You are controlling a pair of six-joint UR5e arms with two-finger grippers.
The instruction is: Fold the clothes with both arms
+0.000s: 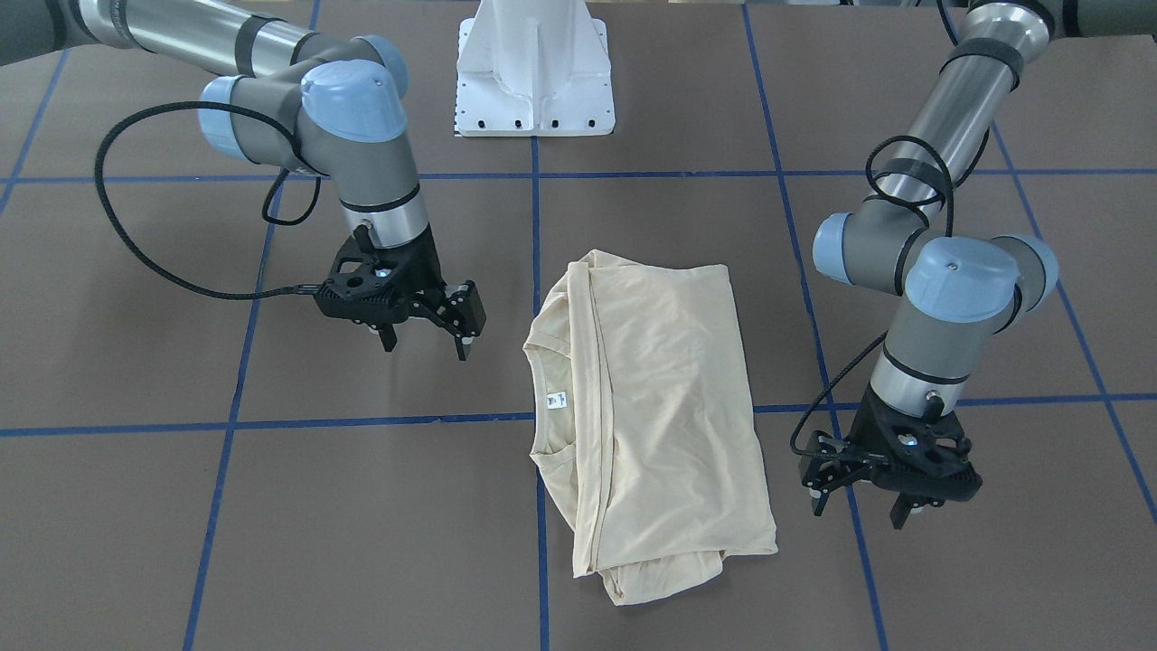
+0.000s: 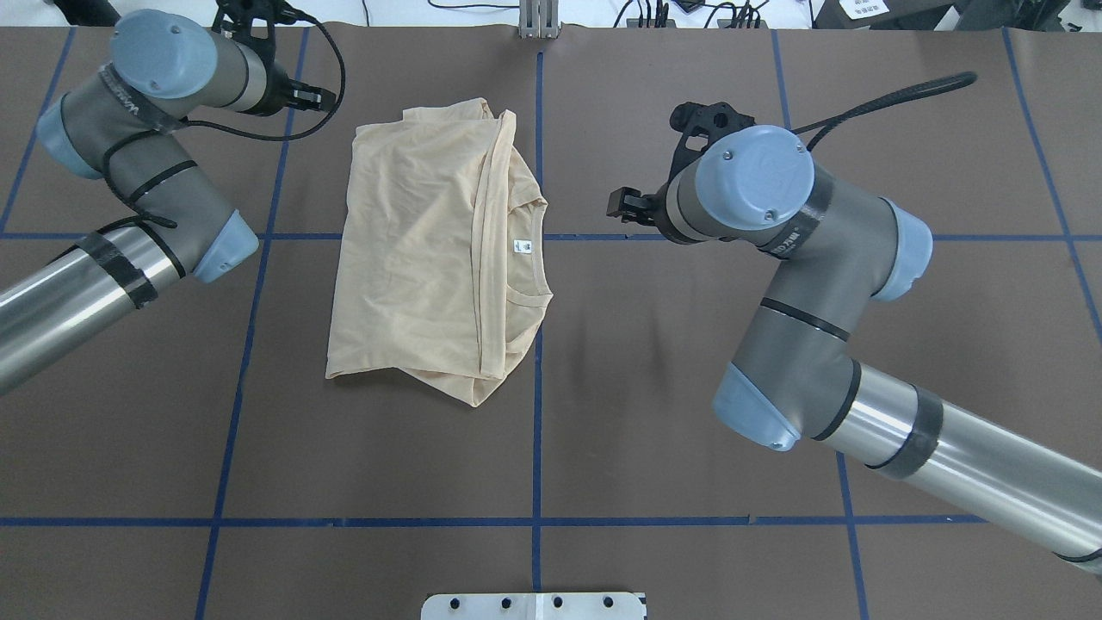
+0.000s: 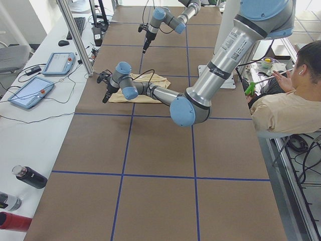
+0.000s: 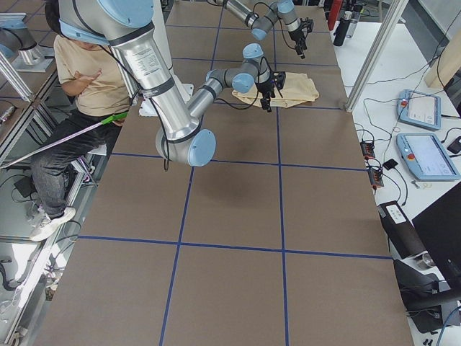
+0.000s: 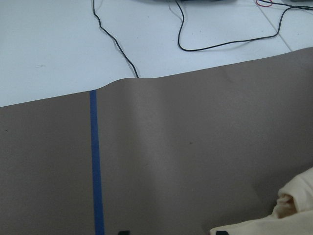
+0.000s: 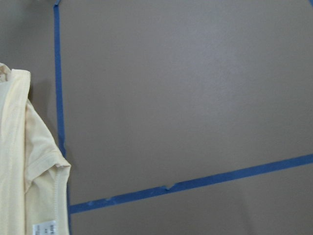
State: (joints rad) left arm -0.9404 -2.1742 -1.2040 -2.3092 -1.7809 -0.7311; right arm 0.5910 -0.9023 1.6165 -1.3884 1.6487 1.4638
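The clothes are one cream shirt (image 1: 651, 407), folded into a rough rectangle and lying flat mid-table, with its neckline and white tag (image 1: 556, 399) toward the right arm. My right gripper (image 1: 425, 342) hovers open just off the collar side, holding nothing. On the opposite side, beside the shirt's hem edge, my left gripper (image 1: 859, 514) is also open with nothing in it. The overhead view shows the shirt (image 2: 430, 258) between both arms. A corner of the shirt (image 5: 293, 215) shows in the left wrist view, and the collar side of the shirt (image 6: 24, 171) in the right wrist view.
The white pedestal base (image 1: 535, 72) stands behind the shirt. Blue tape lines (image 1: 362, 421) grid the brown table cover. A seated person (image 3: 286, 105) is beside the table. Control tablets (image 3: 59, 63), cables (image 5: 195, 39) and bottles (image 3: 30, 176) lie on the white side bench.
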